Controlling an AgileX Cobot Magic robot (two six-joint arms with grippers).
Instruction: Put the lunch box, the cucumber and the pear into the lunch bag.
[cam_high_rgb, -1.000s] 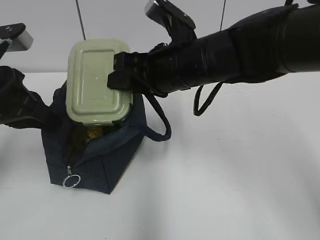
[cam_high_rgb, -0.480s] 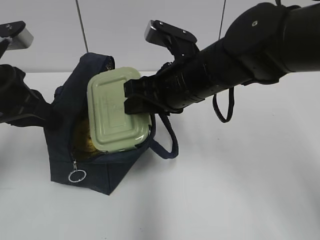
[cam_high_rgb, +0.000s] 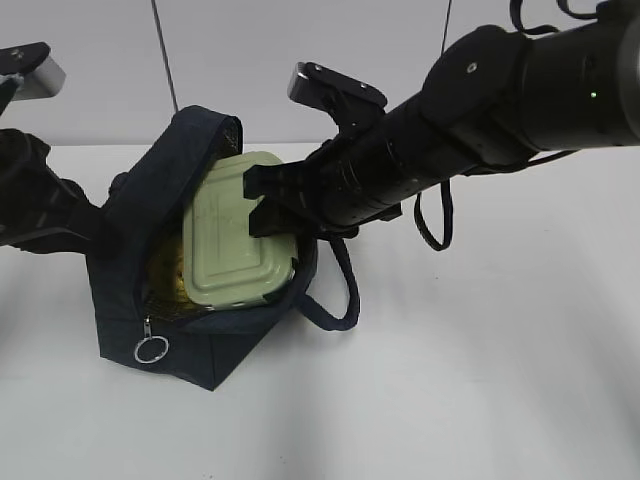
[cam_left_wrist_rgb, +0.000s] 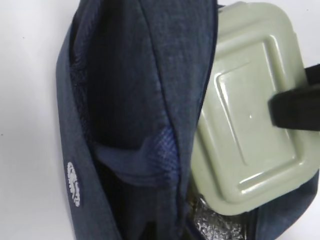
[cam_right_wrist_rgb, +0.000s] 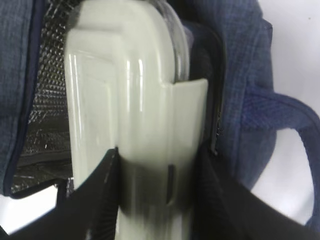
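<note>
Sage-green lunch box, clamped in the right tool, is now lowered from above the rim into the lunch bag; yellow is glimpsed at its 8 o'clock. Left tool is shut on the bag's left edge.

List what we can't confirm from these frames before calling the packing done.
- Cucumber: not identifiable in any view; the lunch box and the lunch bag walls cover the interior.
- Pear: only a yellowish patch shows under the box in the exterior view; too little to identify.
- Right gripper: fingertips blurred.
</note>
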